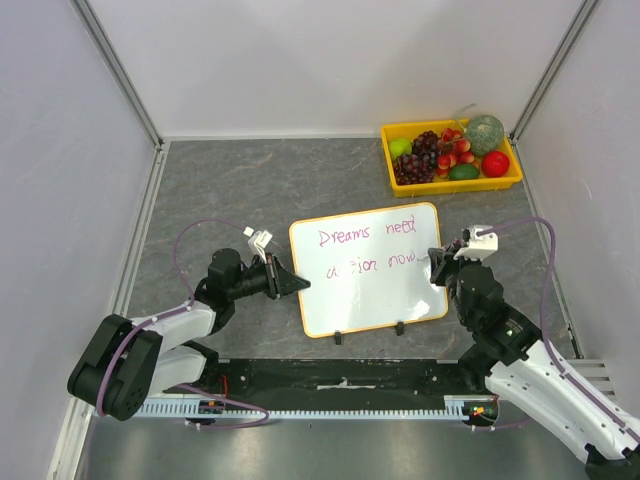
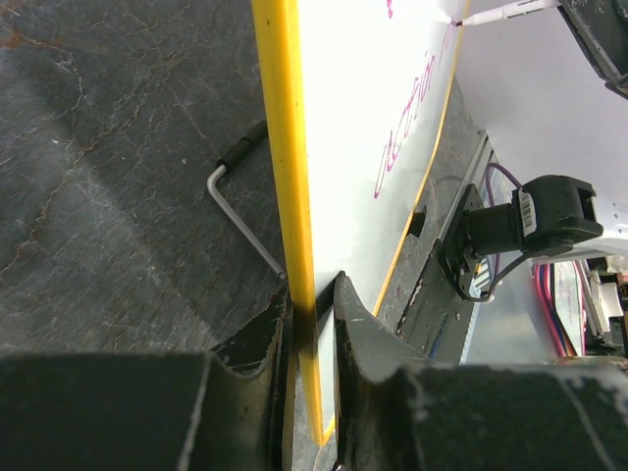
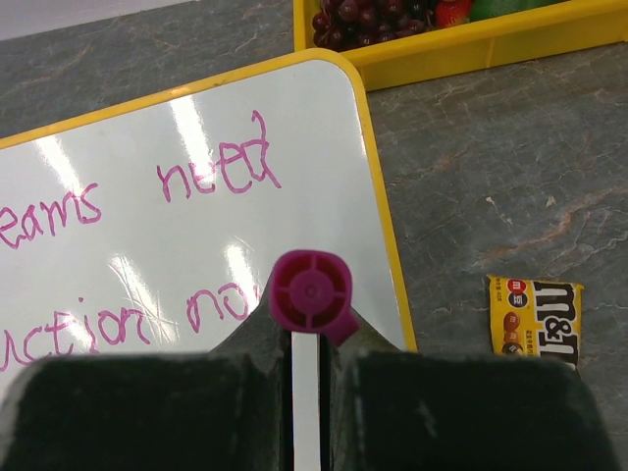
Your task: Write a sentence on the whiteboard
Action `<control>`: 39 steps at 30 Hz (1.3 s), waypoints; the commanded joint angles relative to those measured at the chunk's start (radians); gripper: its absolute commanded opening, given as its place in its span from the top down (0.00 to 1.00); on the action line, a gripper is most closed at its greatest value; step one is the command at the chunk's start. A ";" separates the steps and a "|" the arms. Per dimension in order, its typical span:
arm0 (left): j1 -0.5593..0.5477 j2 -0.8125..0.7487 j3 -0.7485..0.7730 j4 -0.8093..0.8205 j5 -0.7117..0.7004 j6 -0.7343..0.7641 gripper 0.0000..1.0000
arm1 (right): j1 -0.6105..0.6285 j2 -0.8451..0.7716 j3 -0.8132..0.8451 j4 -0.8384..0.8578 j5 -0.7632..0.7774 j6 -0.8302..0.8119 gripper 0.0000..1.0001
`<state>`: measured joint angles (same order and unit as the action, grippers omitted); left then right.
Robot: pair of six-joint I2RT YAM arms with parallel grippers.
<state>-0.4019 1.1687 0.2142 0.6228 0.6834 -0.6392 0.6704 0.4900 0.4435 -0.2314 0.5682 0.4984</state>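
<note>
The right hand (image 3: 312, 332) is closed on a magenta marker (image 3: 311, 290), whose tip meets the board beside "now". The whiteboard (image 1: 372, 300) lies just ahead and to its left, mid-worktop toward the near edge, with its long axis running left to right. The left hand (image 2: 312, 299) clamps its left edge.

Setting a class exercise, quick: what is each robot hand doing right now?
Left hand: closed on the edge of the orange-framed white rectangular whiteboard.
Right hand: closed on a white marker pen with a magenta end.
</note>
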 commanded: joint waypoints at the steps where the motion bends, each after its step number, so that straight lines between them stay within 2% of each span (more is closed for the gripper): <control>1: -0.002 0.008 -0.001 -0.061 -0.085 0.098 0.98 | -0.002 -0.056 0.034 -0.038 -0.002 0.015 1.00; 12: -0.003 -0.004 -0.007 -0.063 -0.091 0.096 0.96 | -0.002 -0.100 0.096 -0.131 -0.051 0.019 1.00; 19: -0.003 -0.036 -0.015 -0.072 -0.108 0.093 0.76 | -0.002 -0.070 0.130 -0.163 -0.093 0.022 1.00; 25: -0.003 -0.087 -0.029 -0.089 -0.136 0.096 0.63 | -0.002 -0.068 0.153 -0.195 -0.111 0.019 1.00; 33: -0.002 -0.176 -0.059 -0.095 -0.166 0.095 0.10 | -0.002 -0.045 0.248 -0.272 -0.065 0.003 1.00; 39: -0.003 -0.259 -0.082 -0.109 -0.196 0.096 0.07 | -0.002 -0.005 0.328 -0.324 0.002 -0.007 1.00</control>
<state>-0.4072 0.9600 0.1440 0.5068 0.5270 -0.5785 0.6701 0.4606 0.6975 -0.5117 0.5014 0.5045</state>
